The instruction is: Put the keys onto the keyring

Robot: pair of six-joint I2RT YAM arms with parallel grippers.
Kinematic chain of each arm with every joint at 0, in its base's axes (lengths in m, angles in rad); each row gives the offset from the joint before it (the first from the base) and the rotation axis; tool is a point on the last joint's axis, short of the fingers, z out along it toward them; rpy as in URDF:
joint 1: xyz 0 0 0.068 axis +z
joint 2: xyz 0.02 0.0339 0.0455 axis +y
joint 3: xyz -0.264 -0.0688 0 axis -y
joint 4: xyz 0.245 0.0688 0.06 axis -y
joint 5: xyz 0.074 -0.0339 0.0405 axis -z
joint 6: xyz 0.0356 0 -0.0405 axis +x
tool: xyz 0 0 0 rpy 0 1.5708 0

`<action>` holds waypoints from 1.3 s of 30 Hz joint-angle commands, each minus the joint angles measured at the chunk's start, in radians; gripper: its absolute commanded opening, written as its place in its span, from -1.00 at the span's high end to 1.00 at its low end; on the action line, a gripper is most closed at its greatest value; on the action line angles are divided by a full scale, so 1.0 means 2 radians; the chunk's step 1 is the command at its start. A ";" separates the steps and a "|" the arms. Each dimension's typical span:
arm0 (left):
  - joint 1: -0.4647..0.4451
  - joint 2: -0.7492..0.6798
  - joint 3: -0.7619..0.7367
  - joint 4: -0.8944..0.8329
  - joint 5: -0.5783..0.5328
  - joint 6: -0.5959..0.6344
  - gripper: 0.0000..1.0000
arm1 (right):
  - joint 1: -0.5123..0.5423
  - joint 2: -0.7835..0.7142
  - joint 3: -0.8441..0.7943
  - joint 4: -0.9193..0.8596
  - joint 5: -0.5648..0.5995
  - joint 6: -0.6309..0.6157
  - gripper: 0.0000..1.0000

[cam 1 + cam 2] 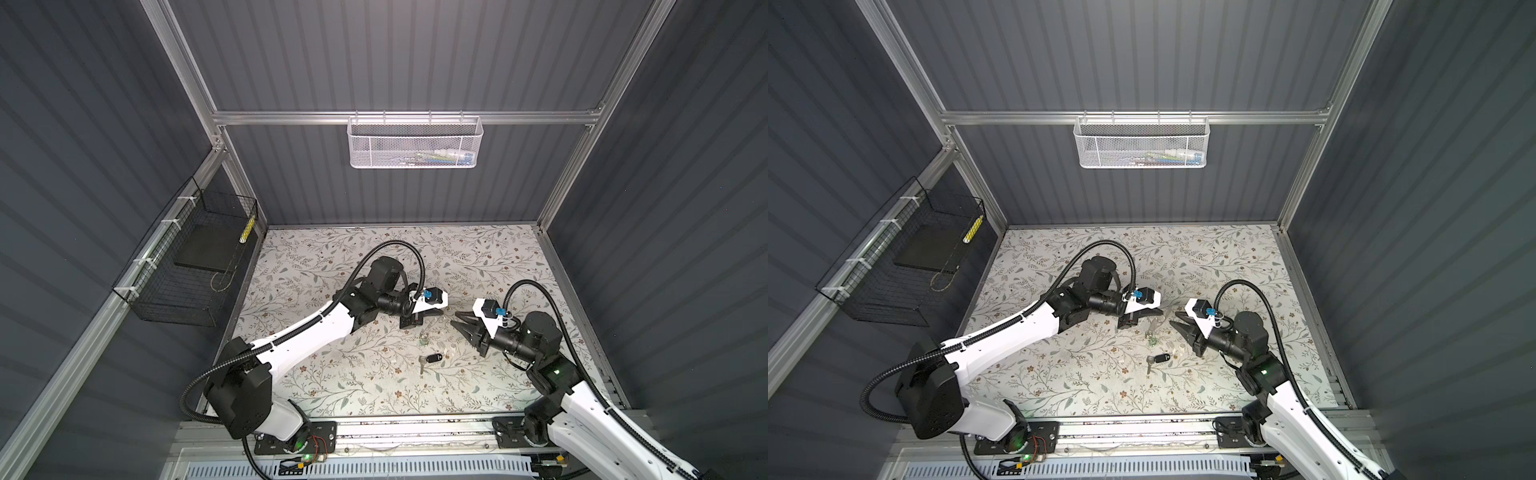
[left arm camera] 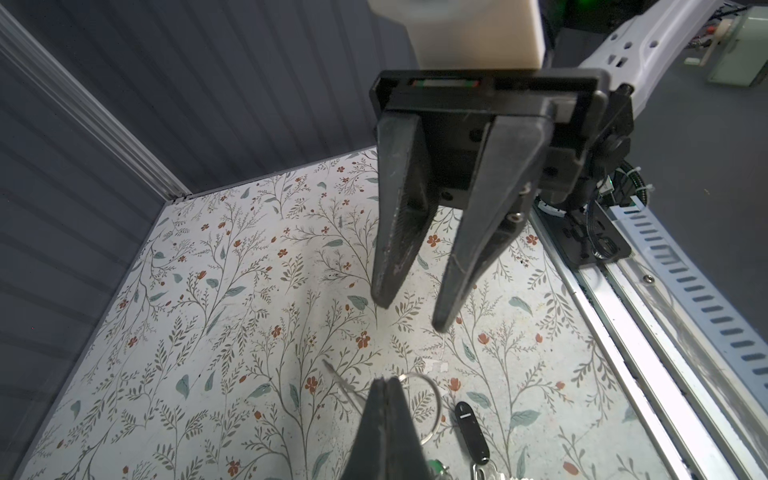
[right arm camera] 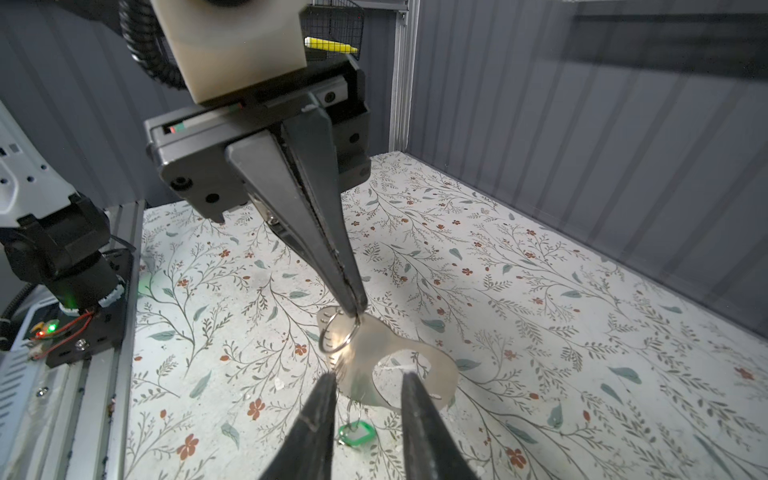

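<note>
Left gripper (image 3: 356, 307) is pinched tight on the keyring (image 3: 365, 353), a thin metal ring with a pale plate with a big cutout hanging from it, and holds it up off the floral-print table (image 1: 332, 374). Facing it is the right gripper (image 2: 413, 311), jaws parted, tips still a little short of the ring and plate, not touching. Under the plate dangles the silver key with the bright green oval tag (image 3: 356, 432). That one looks hooked on, so I'd call this half done. The silver key with the black oval tag (image 1: 431, 359) lies loose on the table, between the two grippers but nearer the robot's base, apart from both. That one's left to fetch and thread.
</note>
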State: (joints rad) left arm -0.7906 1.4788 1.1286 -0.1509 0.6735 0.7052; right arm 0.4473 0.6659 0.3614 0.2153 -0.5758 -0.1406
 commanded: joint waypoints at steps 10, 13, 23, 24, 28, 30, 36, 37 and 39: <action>0.008 -0.002 0.030 -0.026 0.032 0.044 1.00 | 0.001 0.024 0.011 0.028 -0.027 -0.015 0.47; 0.009 -0.003 0.030 -0.023 0.023 0.040 1.00 | 0.001 0.022 0.011 0.039 -0.027 0.007 0.38; 0.009 -0.014 0.002 0.049 -0.004 -0.028 1.00 | 0.001 0.043 0.010 0.080 -0.037 0.206 0.32; 0.009 -0.014 0.002 0.051 -0.005 -0.032 1.00 | 0.001 0.046 0.011 0.083 -0.039 0.225 0.32; 0.009 -0.017 -0.001 0.061 -0.011 -0.050 1.00 | 0.001 0.056 0.008 0.112 -0.027 0.290 0.38; 0.009 -0.020 -0.003 0.064 -0.012 -0.054 1.00 | 0.001 0.061 0.008 0.121 -0.018 0.306 0.39; 0.009 -0.027 -0.011 0.069 -0.014 -0.062 1.00 | 0.002 0.091 0.015 0.153 -0.022 0.343 0.41; 0.009 -0.028 -0.013 0.072 -0.014 -0.065 1.00 | 0.002 0.097 0.016 0.161 -0.023 0.349 0.42; 0.009 -0.029 -0.017 0.075 -0.013 -0.066 1.00 | 0.003 0.105 0.016 0.175 -0.028 0.359 0.43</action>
State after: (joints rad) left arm -0.7769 1.4548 1.1061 -0.0357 0.6418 0.5972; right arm 0.4477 0.8646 0.3614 0.4873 -0.6224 0.5171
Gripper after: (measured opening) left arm 0.044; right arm 0.285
